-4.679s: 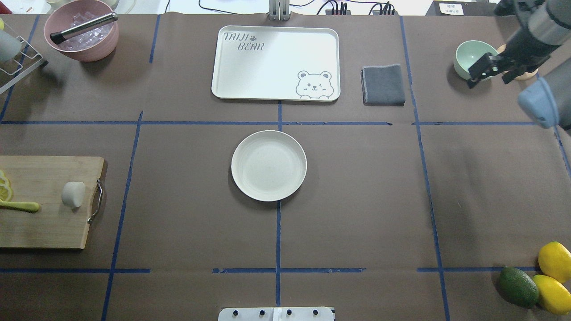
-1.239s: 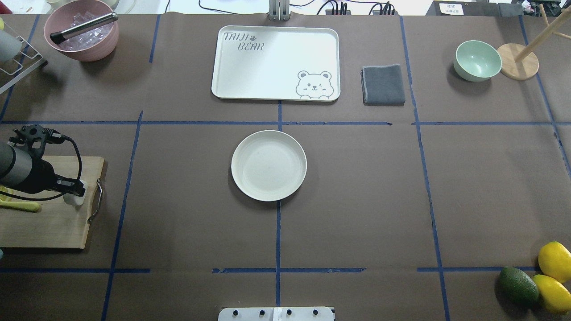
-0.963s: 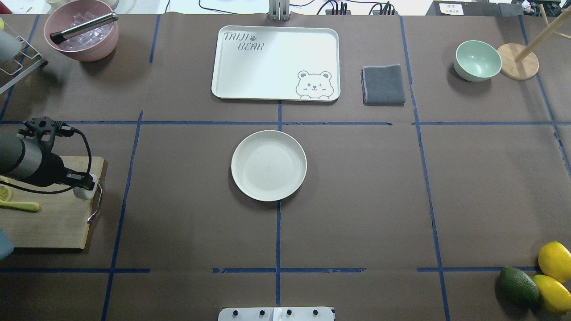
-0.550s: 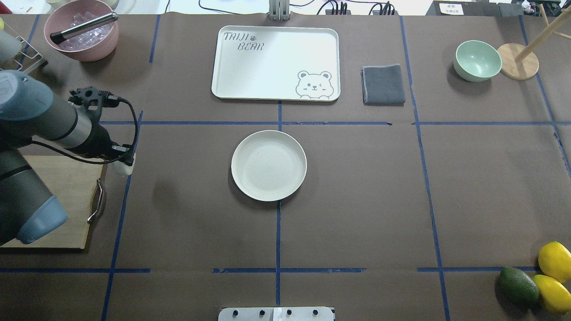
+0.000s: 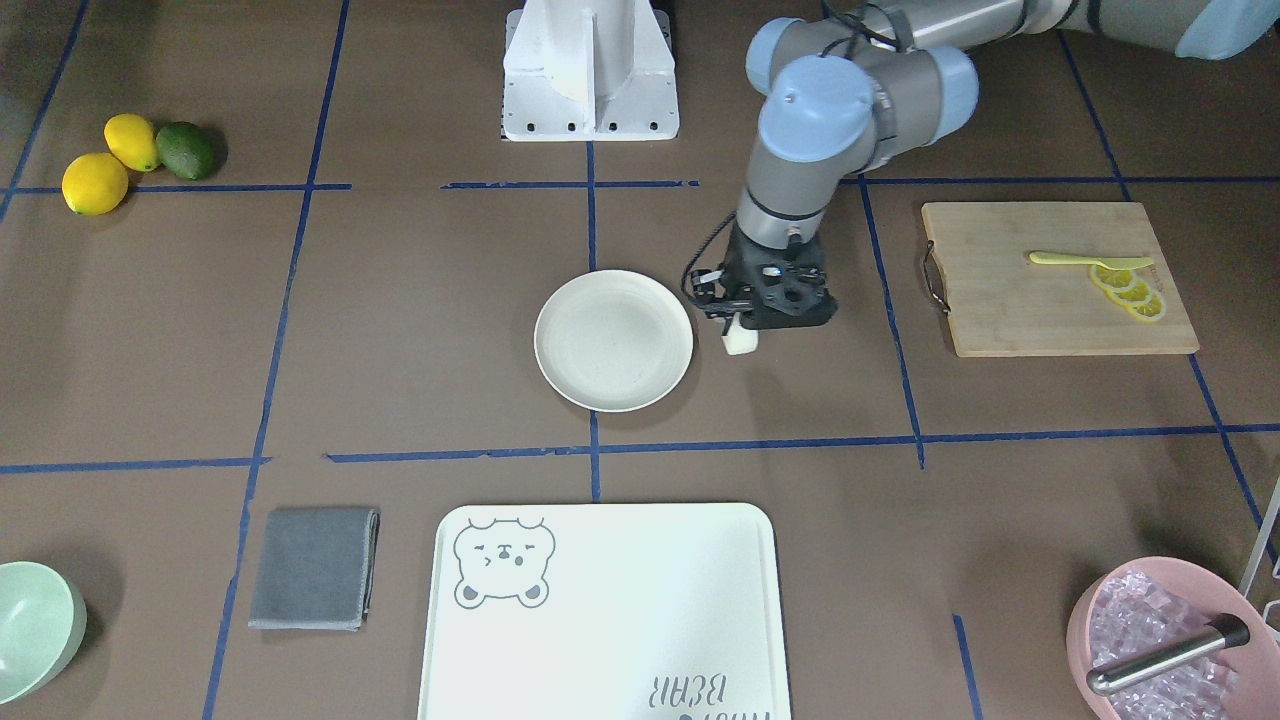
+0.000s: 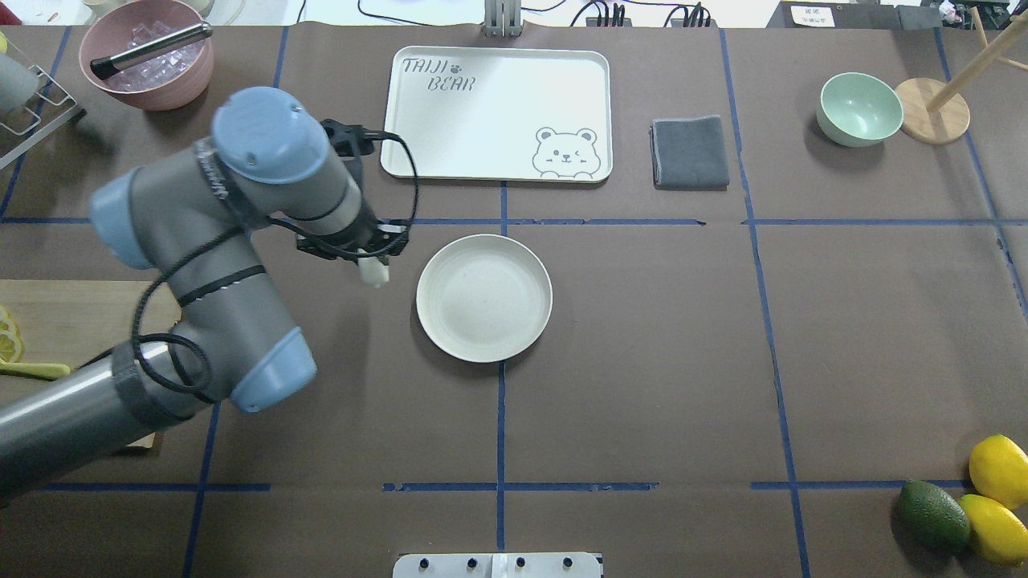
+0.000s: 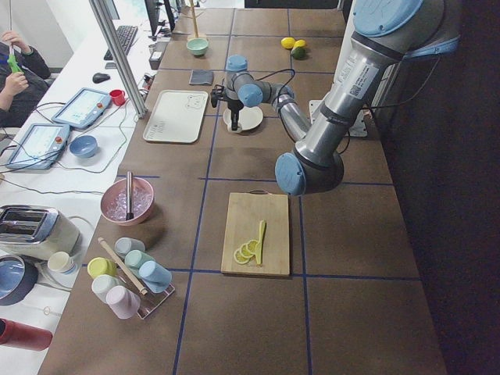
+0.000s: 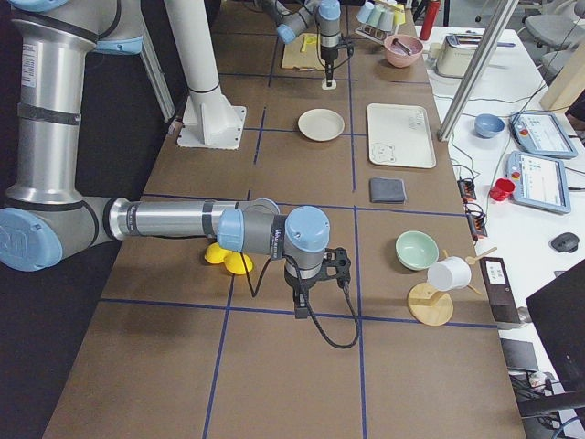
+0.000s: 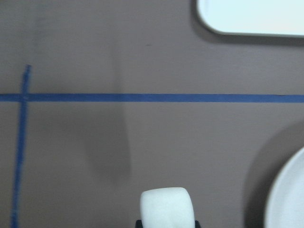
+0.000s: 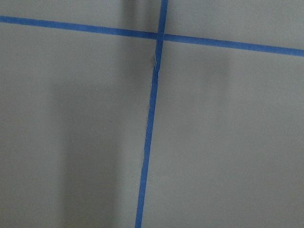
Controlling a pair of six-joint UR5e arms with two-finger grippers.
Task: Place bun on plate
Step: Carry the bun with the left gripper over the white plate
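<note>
White and stubby, the bun (image 6: 375,274) is held clamped in the left gripper (image 6: 372,266), which points down at the brown paper-covered worktop (image 6: 642,361). The bun is carried just beside the rim of the plate (image 6: 484,298), on the robot's left side of it, and is not over the plate. In the front-facing view the same gap is seen between the bun (image 5: 741,343) and the plate's edge (image 5: 613,340), with the black gripper (image 5: 741,330) directly above the bun. In the left wrist view the bun (image 9: 167,207) is seen at the bottom edge, a curved sliver of the plate (image 9: 290,197) lies at the right edge, and a soft shadow is cast on the worktop ahead. How far the bun is raised off the surface cannot be told.

The plate is bare and is set at a crossing of blue tape lines. Beyond it the white bear-print tray (image 6: 498,112) is laid, with a folded grey cloth (image 6: 691,152) and a mint-green bowl (image 6: 859,108) further to the robot's right. The wooden cutting board (image 5: 1050,300) with lemon slices (image 5: 1130,290) is seen well apart from the plate.

The right gripper (image 8: 300,309) is seen only in the right side view, low over the worktop near yellow lemons (image 8: 228,258); whether it is parted or closed cannot be told.
</note>
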